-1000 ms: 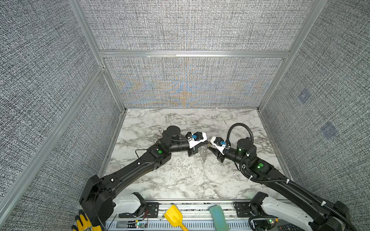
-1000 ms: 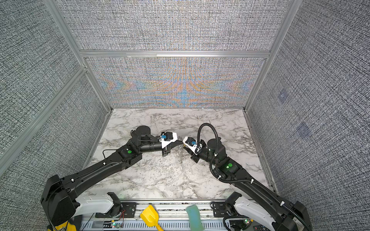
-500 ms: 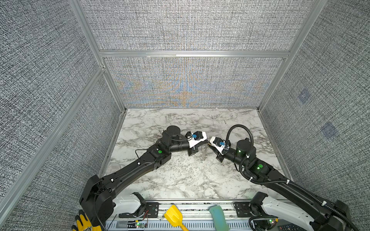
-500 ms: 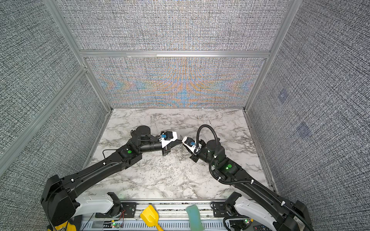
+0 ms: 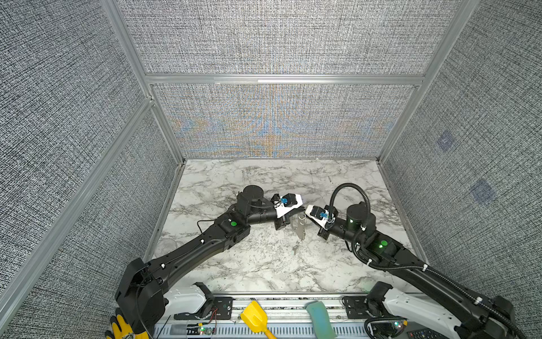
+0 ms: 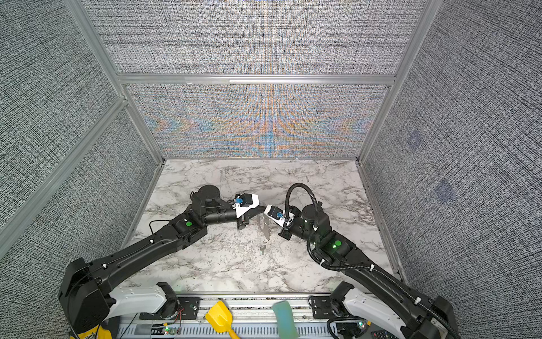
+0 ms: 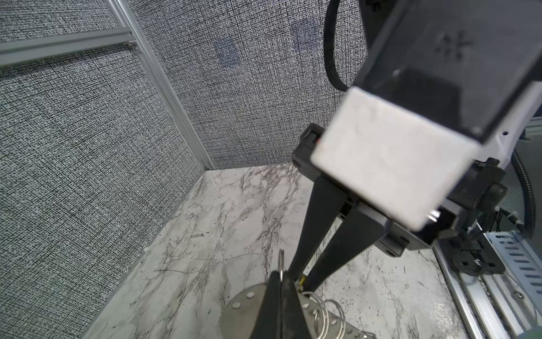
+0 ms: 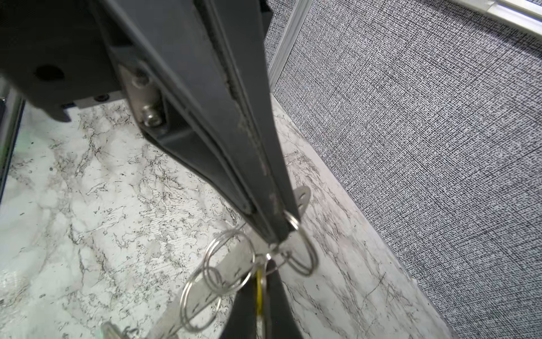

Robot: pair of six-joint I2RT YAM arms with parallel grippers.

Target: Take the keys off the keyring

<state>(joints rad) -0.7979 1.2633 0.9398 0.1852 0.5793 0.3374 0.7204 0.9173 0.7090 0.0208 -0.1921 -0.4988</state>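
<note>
The keyring is a flat grey plate with small holes, hanging edge-down above the marble floor between both arms. My left gripper is shut on a wire ring at the plate's top end. In the right wrist view, my right gripper is shut on the key with the yellow tag, just below the left fingertips. More wire rings hang through the plate's holes. The key with the pale green tag dangles from the plate's low end, close to the floor.
A yellow scoop and a teal block lie on the front rail, outside the marble floor. A yellow glove sits at the front left corner. Grey fabric walls close in the back and both sides.
My right gripper has closed onto the yellow-tagged key and edged slightly toward the left gripper. The left arm has stayed nearly put, but the plate has turned, showing more of its flat face.
</note>
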